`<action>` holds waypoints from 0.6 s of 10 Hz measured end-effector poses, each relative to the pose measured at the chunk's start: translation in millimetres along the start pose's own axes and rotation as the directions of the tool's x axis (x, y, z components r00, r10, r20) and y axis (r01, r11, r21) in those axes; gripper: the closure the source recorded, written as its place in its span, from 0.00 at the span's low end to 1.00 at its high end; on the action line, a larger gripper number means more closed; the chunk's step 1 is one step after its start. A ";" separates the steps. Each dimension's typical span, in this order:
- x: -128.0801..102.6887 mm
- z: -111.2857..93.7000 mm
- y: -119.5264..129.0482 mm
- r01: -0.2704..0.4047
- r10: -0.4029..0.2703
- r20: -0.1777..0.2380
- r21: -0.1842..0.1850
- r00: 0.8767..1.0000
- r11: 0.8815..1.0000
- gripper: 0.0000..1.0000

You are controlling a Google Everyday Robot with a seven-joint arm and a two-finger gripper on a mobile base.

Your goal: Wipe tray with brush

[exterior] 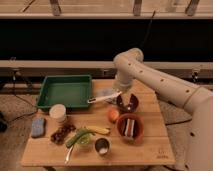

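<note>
Green shallow plastic tray [65,93] sits back-left on the wooden tabletop [150,149]; the slim whitish brush [103,98] lies just beside it. The hand [126,96], released and empty, hovers over a dark round bowl [131,106].

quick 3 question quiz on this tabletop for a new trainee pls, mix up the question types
1. True or false: the brush lies inside the green tray.
2. The end effector hangs over which item?
A. the blue sponge
B. the dark bowl
C. the white cup
3. Fill in: the sponge near the left edge of the table is ____ in colour.

Key
1. False. The brush lies on the table just right of the green tray, pointing toward the dark bowl.
2. B
3. blue
</note>
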 end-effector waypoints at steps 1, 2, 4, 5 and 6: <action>-13.7 10.0 -15.1 0.023 -0.022 0.011 -0.016 1.000 1.000 0.26; -23.9 21.1 -29.6 0.045 -0.044 0.023 -0.027 0.999 0.999 0.26; -32.7 43.1 -43.8 0.072 -0.070 0.039 -0.041 0.997 0.997 0.26; -34.2 56.0 -44.0 0.080 -0.078 0.048 -0.053 0.996 0.995 0.26; -35.7 65.5 -45.8 0.083 -0.080 0.056 -0.055 0.995 0.995 0.26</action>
